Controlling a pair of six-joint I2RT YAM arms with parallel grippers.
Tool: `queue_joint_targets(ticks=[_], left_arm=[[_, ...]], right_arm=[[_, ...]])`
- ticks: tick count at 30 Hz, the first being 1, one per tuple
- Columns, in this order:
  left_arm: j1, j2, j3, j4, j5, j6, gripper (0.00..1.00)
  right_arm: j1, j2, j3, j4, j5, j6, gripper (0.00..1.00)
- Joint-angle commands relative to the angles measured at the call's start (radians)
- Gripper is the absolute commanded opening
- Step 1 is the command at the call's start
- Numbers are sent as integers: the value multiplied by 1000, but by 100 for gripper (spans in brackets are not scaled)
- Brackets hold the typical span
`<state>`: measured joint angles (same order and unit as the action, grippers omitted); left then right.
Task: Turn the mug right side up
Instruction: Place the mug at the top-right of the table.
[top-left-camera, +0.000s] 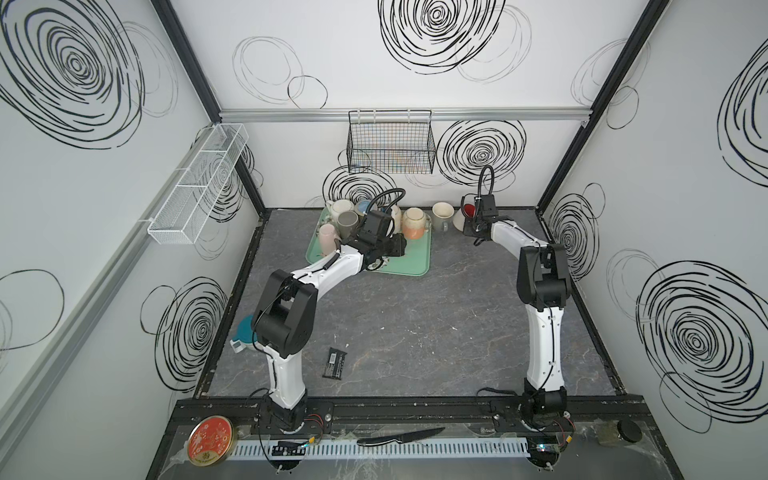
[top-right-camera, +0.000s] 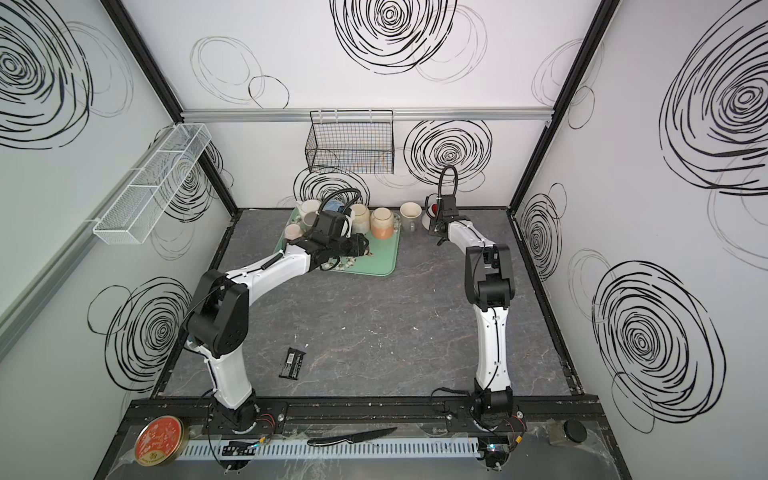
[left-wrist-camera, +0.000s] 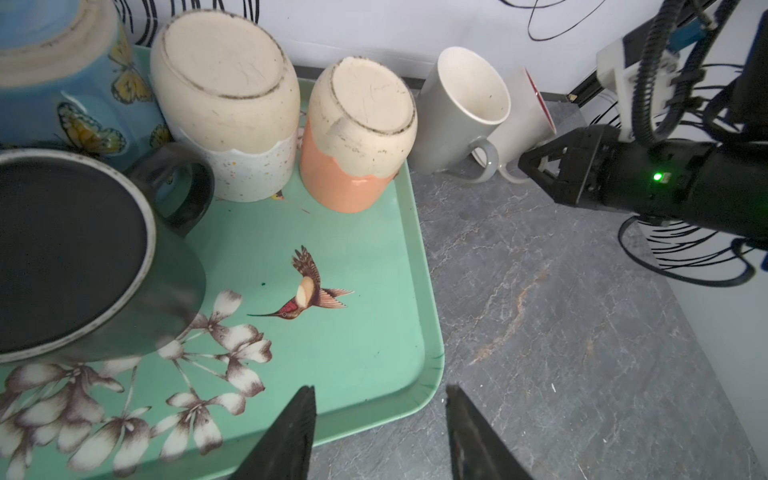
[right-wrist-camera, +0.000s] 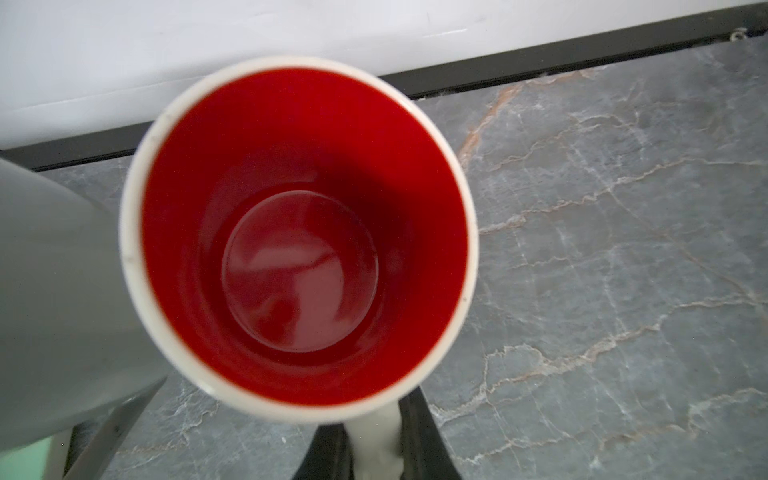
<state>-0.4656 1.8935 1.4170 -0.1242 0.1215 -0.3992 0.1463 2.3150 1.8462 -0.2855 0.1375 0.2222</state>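
Observation:
The mug (right-wrist-camera: 303, 232) is white outside and red inside, and its mouth faces the right wrist camera. It sits tilted at the back right of the table in both top views (top-left-camera: 465, 212) (top-right-camera: 432, 211), beside an upright grey mug (top-left-camera: 441, 216). My right gripper (right-wrist-camera: 376, 432) is shut on its white handle (right-wrist-camera: 378, 444). In the left wrist view the right gripper (left-wrist-camera: 536, 164) reaches the mug (left-wrist-camera: 528, 120) from the side. My left gripper (left-wrist-camera: 380, 395) stands open and holds nothing, above the near right corner of the green tray (left-wrist-camera: 374, 353).
The tray (top-left-camera: 411, 266) holds several mugs: upside-down orange (left-wrist-camera: 357, 137) and speckled white (left-wrist-camera: 226, 104) ones, a blue butterfly one (left-wrist-camera: 62, 83) and a dark one (left-wrist-camera: 70, 253). A black card (top-left-camera: 335, 363) lies near the left arm. A wire basket (top-left-camera: 390, 143) hangs on the back wall.

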Motion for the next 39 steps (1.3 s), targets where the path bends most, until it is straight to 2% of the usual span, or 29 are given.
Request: queue_joint_targets(ticks=[1,4,10,26,39], left_arm=[[16,4,-28,42,24,20,55],[24,-3,-42,46,30,22,54],[37,-19,-62,53,40,33,55],[70,-75,-135,53,51,46,55],[82,-100,-126,5,38,67,55]], right_arm=[[-5,-9,38,4,14,-3,15],[-5,-20,19,19,-16,4,23],[-5,-54,-42,85,-67,29,29],[-7,-40,-37,118,-139,66,31],[-7,-24,1,115,-179,73,33]])
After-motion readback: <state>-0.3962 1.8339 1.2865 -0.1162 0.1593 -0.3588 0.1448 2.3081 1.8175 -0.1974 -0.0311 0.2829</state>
